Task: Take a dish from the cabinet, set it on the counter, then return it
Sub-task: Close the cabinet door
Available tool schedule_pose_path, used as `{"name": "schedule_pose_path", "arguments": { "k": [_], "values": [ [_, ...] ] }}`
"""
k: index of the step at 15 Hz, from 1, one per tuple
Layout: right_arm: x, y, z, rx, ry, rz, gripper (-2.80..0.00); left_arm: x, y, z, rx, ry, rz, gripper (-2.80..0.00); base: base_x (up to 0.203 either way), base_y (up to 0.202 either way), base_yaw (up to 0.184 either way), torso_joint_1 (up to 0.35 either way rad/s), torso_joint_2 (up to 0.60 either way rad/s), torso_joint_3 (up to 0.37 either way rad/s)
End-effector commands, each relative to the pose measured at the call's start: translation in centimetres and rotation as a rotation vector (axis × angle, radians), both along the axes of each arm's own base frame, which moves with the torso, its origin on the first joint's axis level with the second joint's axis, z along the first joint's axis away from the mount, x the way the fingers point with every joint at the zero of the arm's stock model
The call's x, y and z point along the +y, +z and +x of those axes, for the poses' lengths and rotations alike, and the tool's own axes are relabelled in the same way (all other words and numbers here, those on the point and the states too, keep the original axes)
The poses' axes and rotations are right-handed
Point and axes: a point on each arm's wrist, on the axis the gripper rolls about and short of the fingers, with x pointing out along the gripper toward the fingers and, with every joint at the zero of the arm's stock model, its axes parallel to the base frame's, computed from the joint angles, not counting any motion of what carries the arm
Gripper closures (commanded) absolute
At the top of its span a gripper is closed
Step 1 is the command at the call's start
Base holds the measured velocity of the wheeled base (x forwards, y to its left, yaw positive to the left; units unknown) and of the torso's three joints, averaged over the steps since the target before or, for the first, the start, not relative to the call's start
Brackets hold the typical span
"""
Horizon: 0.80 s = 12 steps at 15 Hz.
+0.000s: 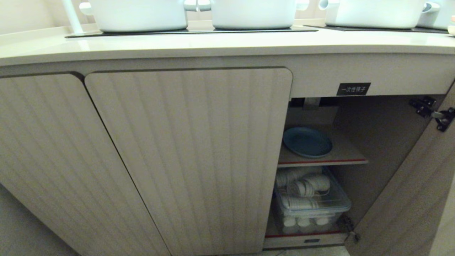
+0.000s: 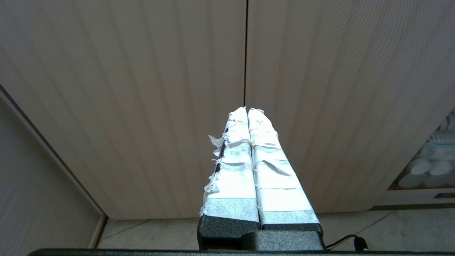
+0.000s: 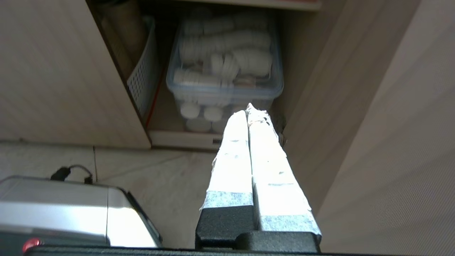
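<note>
The light-blue dish [image 1: 307, 142] lies flat on the inner shelf [image 1: 346, 156] of the cabinet [image 1: 188, 160], whose right-hand door [image 1: 416, 192] stands swung open. Above runs the cream counter [image 1: 213, 44]. Neither arm shows in the head view. My right gripper [image 3: 248, 108] is shut and empty, low near the floor, pointing at the bottom compartment just outside the opening. My left gripper [image 2: 247, 110] is shut and empty too, parked in front of the closed ribbed doors [image 2: 160, 106].
A clear bin [image 1: 312, 204] of white cups fills the bottom compartment, with a white slotted basket [image 3: 144, 76] beside it. White pots [image 1: 138, 14] stand on black cooktop panels. A black label [image 1: 353, 89] sits over the opening. My silver base [image 3: 71, 209] is on the tiled floor.
</note>
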Motion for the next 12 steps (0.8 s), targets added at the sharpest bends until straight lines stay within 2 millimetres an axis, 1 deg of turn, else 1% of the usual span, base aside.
{"name": "schedule_pose_path", "arguments": {
  "k": [1,4,8,12],
  "values": [
    [0.0,0.0,-0.2,-0.035,-0.011,-0.004,0.00,0.0,0.0,0.0,0.000,0.002,0.000,0.00,0.000,0.000,0.000,0.000,0.00,0.000],
    [0.0,-0.1,-0.7,-0.087,-0.014,-0.011,0.00,0.0,0.0,0.0,0.000,0.000,0.000,0.00,0.000,0.000,0.000,0.000,0.00,0.000],
    [0.0,-0.3,-1.7,-0.223,-0.014,-0.023,0.00,0.0,0.0,0.0,0.000,0.000,0.000,0.00,0.000,0.000,0.000,0.000,0.00,0.000],
    [0.0,-0.3,-1.7,-0.223,-0.013,-0.028,0.00,0.0,0.0,0.0,0.000,0.000,0.000,0.00,0.000,0.000,0.000,0.000,0.00,0.000]
  ]
}}
